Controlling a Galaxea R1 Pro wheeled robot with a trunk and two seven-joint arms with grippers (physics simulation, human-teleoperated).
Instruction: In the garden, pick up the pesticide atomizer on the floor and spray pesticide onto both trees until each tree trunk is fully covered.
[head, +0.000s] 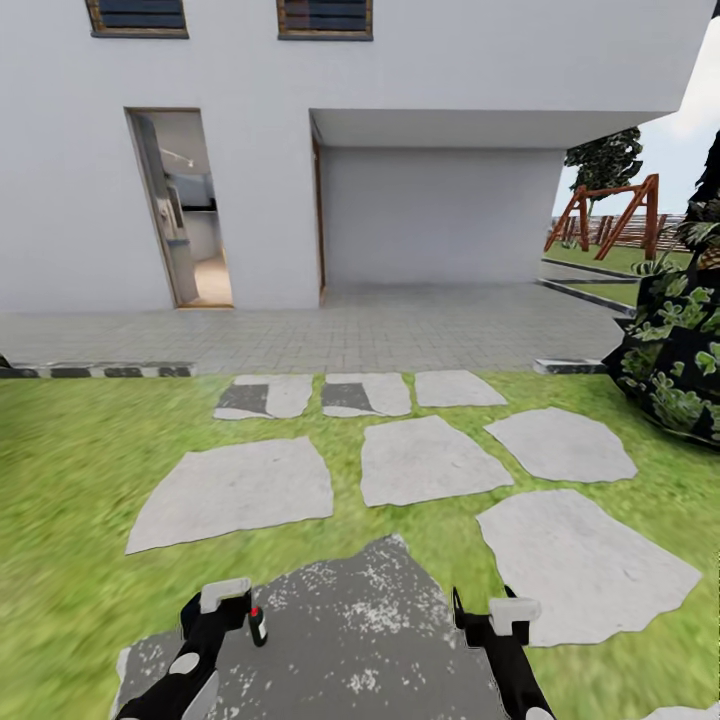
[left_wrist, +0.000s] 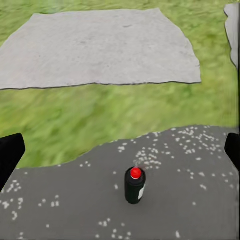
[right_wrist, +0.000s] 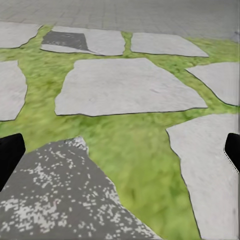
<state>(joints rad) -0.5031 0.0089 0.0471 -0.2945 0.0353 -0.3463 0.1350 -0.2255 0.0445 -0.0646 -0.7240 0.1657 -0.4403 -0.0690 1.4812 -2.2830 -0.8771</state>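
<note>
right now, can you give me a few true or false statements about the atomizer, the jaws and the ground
1. The pesticide atomizer stands upright on the dark speckled slab. True.
2. The left gripper is shut on the atomizer. False: its jaws are open, the atomizer apart from them.
3. The atomizer lies on grass. False: it stands on the slab.
4. The right gripper holds nothing. True.
5. Pale stepping stones lie in the grass. True.

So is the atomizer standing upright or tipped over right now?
Upright: the pesticide atomizer stands on the dark paving stone, red dot facing up.
</note>
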